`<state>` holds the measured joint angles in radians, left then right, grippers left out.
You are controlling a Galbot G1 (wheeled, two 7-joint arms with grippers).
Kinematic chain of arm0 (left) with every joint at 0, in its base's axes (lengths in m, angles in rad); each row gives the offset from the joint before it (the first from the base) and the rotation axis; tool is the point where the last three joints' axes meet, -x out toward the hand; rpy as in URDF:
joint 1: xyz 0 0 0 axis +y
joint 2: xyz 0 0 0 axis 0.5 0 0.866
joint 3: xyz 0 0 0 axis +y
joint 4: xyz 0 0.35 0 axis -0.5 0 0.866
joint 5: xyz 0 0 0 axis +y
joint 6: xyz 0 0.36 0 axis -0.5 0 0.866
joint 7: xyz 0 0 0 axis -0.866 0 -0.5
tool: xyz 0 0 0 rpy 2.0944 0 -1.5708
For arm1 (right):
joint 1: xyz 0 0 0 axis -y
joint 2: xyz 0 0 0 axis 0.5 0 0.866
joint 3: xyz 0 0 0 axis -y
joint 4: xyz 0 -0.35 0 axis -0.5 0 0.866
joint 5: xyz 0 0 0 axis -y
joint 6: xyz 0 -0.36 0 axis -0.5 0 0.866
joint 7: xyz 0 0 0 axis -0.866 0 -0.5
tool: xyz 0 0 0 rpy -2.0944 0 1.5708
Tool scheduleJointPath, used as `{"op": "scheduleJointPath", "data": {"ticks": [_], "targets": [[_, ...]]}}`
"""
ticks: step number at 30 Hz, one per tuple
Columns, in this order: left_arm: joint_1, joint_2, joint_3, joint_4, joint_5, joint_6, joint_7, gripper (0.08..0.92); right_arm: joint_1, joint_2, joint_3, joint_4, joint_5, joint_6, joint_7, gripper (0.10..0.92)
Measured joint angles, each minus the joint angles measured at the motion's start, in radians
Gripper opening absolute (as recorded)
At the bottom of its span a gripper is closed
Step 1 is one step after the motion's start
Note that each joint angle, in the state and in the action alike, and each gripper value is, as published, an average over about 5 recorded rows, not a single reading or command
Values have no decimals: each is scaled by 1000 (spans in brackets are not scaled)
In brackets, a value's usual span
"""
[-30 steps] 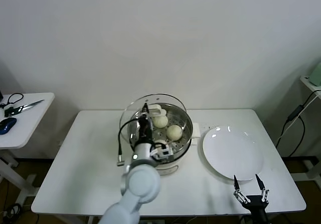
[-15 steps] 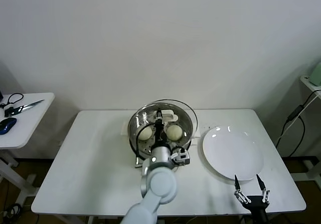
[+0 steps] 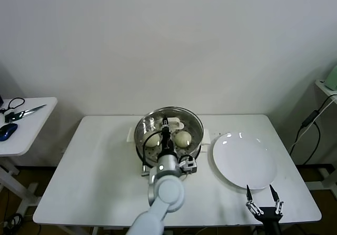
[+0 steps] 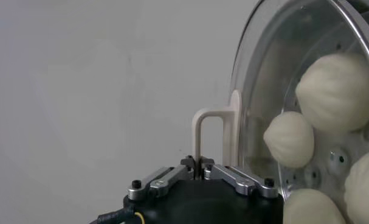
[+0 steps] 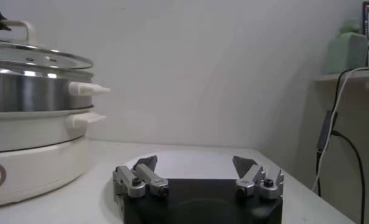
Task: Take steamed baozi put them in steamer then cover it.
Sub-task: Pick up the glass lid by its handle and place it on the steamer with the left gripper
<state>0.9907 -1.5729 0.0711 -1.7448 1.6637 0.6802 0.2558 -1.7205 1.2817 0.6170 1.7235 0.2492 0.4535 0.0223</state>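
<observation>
The steel steamer (image 3: 143, 143) stands on its cream-white cooker base at the table's middle. The clear glass cover (image 3: 189, 120) lies over it, about level. My left gripper (image 3: 165, 123) is shut on the cover's cream-white handle (image 4: 208, 131). Two pale baozi (image 3: 182, 138) show through the glass in the head view. Several baozi (image 4: 337, 91) show through the lid in the left wrist view. My right gripper (image 3: 263, 198) is open and empty at the table's front right edge, also in its own wrist view (image 5: 196, 164). The steamer with its cover on shows in the right wrist view (image 5: 32, 85).
A flat white plate (image 3: 244, 160) lies right of the steamer. A small side table (image 3: 23, 127) at far left holds scissors (image 3: 23, 111) and a dark mouse (image 3: 7, 131). A cable (image 3: 308, 124) hangs at far right.
My left gripper carried the cover from a tilted hold over the steamer, slightly left of centre, to right above it, then lowered it level onto the steamer rim. The right arm stayed still.
</observation>
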Motion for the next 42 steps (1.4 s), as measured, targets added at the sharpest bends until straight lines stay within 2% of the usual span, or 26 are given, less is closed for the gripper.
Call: {"op": "scheduleJointPath", "data": {"ticks": [14,33,36,42], "targets": [[-6,20,-16,38,-2,-9,-34,137,-7,3,6,5,1,6,2,823],[1,5,-11,50,-13,-11,-49,137,-6,12,5,10,0,10,1,823],[5,9,-11,46,-18,-14,-51,159,-5,12,6,14,0,9,1,823],[22,17,-6,24,-32,-17,-51,315,-5,10,8,24,5,-1,-1,823]]}}
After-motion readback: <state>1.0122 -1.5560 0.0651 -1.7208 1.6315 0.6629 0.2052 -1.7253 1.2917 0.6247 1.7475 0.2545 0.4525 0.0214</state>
